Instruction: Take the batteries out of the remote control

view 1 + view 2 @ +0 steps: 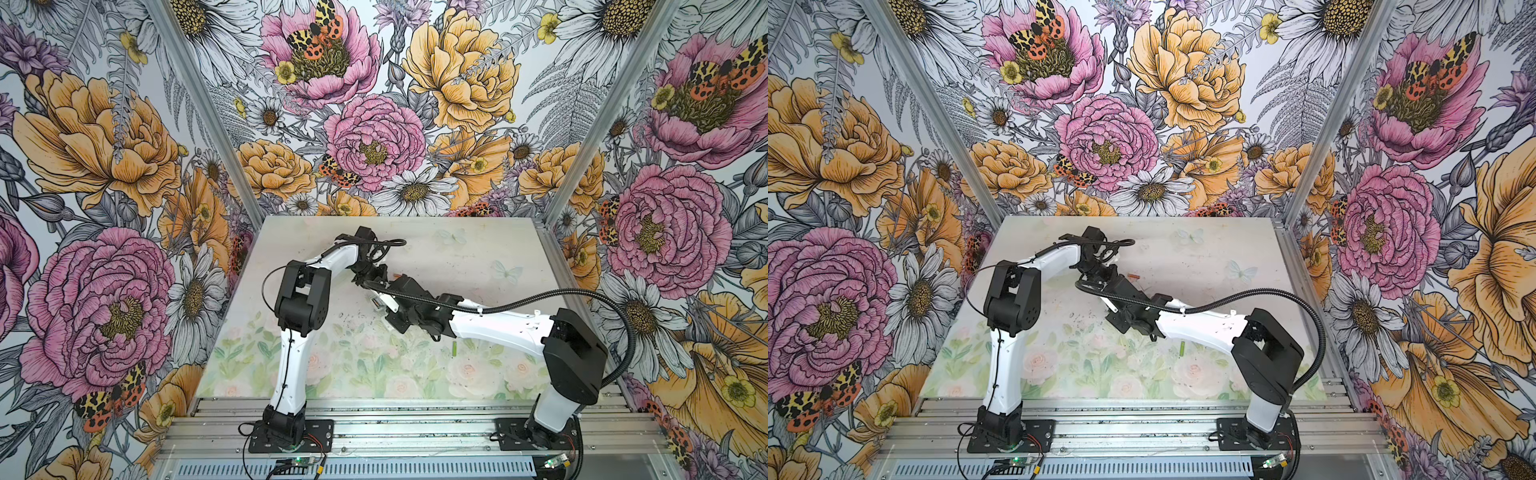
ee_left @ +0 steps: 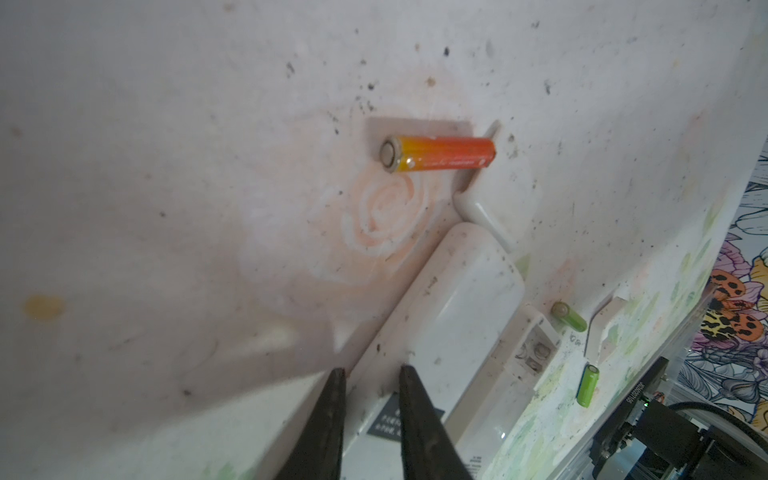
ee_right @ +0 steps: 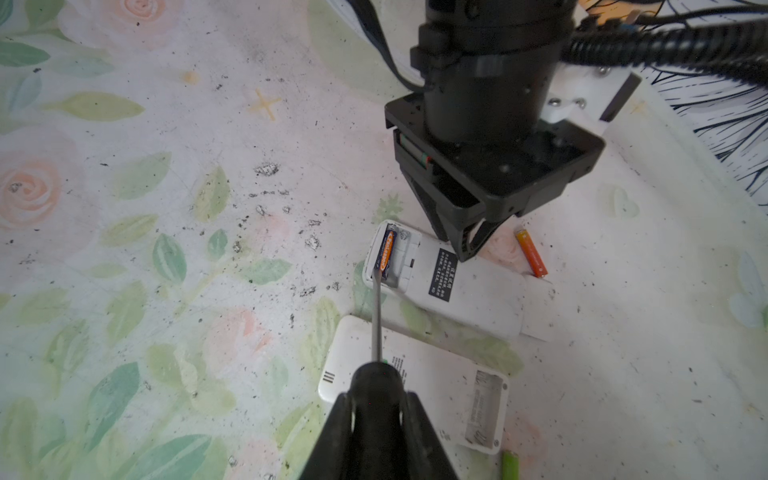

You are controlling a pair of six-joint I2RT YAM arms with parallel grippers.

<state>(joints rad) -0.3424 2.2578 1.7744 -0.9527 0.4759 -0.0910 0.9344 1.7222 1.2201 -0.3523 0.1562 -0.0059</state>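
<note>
**Stock on the table (image 3: 166, 124), as you see it now**

1. Remote control (image 3: 469, 295): white, lying back up at the middle of the table. Its battery bay (image 3: 402, 259) is uncovered. 1 slot holds the orange-and-black battery (image 3: 385, 255); the slot beside it is bare.
2. Second remote (image 3: 415, 374): white, just on the near side of item 1. Its open bay (image 3: 484, 409) shows only bare metal.
3. Copper-orange battery (image 2: 440, 154): out of any bay, loose on the table just beyond the far-right side of item 1.
4. Light green battery (image 2: 570, 320): loose on the table, just beside the bay end of item 2.
5. Another light green battery (image 2: 587, 384): loose on the table, near item 4.
6. Screwdriver (image 3: 377, 316): your right gripper (image 3: 377, 397) is clenched on its black handle. The shaft reaches across item 2, and its tip sits at 1 end of the orange-and-black battery.
7. Left gripper (image 2: 371, 370): fingers a little apart with nothing clamped between them, tips down on the back of item 1 beside its printed label.
</note>
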